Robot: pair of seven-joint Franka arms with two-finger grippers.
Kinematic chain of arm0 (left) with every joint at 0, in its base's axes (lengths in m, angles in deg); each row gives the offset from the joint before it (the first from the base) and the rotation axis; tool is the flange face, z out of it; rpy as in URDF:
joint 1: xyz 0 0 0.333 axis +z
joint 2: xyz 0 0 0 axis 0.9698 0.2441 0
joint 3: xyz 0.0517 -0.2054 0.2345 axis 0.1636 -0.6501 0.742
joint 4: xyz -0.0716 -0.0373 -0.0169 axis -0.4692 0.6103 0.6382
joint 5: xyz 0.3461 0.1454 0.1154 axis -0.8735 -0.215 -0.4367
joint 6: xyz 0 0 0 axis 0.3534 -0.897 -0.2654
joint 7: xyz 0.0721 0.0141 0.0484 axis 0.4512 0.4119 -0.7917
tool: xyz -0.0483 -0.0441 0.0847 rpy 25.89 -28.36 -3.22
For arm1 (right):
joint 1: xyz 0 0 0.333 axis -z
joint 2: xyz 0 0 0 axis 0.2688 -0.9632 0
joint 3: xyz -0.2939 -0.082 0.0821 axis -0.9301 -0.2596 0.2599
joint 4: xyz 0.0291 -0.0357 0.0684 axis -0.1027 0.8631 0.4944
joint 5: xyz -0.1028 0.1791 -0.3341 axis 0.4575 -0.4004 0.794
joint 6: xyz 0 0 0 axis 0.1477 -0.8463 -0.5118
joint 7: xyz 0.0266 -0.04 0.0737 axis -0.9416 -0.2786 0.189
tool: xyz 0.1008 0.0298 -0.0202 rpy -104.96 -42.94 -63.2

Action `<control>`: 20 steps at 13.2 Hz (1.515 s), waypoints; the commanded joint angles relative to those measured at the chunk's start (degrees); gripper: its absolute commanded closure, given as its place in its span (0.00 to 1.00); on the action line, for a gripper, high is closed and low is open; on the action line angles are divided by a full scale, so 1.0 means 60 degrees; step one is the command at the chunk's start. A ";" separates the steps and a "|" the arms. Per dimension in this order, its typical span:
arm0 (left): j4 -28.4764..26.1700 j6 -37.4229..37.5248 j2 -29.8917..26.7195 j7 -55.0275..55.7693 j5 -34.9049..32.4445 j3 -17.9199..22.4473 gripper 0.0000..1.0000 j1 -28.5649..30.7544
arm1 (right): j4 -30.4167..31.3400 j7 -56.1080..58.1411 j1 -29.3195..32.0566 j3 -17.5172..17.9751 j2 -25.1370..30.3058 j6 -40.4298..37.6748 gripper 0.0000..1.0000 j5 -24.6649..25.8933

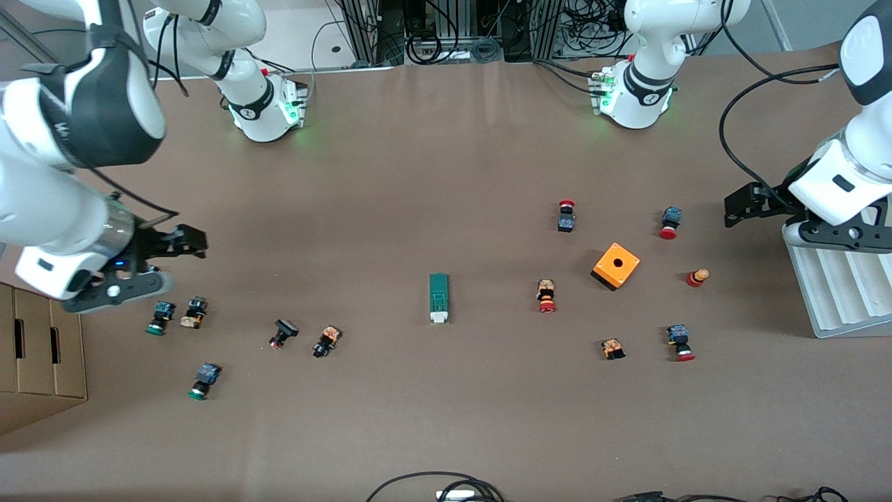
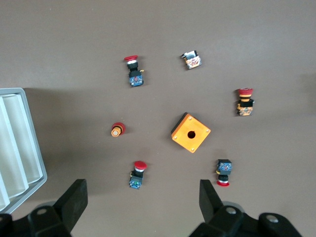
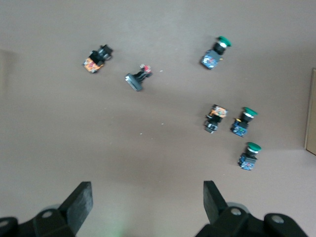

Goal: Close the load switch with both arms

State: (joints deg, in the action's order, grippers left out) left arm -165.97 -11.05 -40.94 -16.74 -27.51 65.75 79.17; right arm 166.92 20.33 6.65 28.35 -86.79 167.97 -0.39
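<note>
Lying untouched mid-table, load switch (image 1: 438, 298), orange cube (image 1: 616, 265) at its 3 o'clock, left gripper (image 1: 740, 207) and right gripper (image 1: 182, 242) raised at the table ends, both wide open, empty.

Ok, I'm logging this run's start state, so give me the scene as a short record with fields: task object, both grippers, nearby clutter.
task object: load switch, lying flat mid-table, white tab end nearer the front camera, untouched
left gripper: open, empty, up over the table by the white tray
right gripper: open, empty, up over the table above the green push-buttons
clutter: orange cube and red push-buttons toward the left arm's end
contact: none
</note>
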 commanded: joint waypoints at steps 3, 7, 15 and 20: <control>-0.1015 -0.0539 -0.0748 -0.0690 -0.0116 0.0878 0.00 -0.0563 | -0.0065 -0.0140 0.0113 0.0041 0.0130 0.0060 0.00 -0.0086; -0.1001 -0.0555 -0.0763 -0.0660 -0.0407 0.0910 0.00 -0.0710 | -0.0065 -0.0140 0.0157 0.0012 0.0130 0.0060 0.00 -0.0115; -0.0620 -0.0379 -0.0412 -0.0588 -0.0423 0.0910 0.00 -0.0696 | -0.0065 -0.0184 0.0506 0.0027 0.0130 0.0089 0.00 -0.0698; -0.0620 -0.0379 -0.0412 -0.0573 -0.0423 0.0924 0.00 -0.0667 | -0.0065 -0.0184 0.0992 -0.0075 0.0218 0.0089 0.00 -0.1039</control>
State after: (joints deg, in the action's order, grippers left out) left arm -170.39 -13.31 -43.63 -20.12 -29.32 70.93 75.39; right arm 166.77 19.58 12.26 28.13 -86.17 168.27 -5.89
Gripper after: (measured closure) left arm 0.000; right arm 0.000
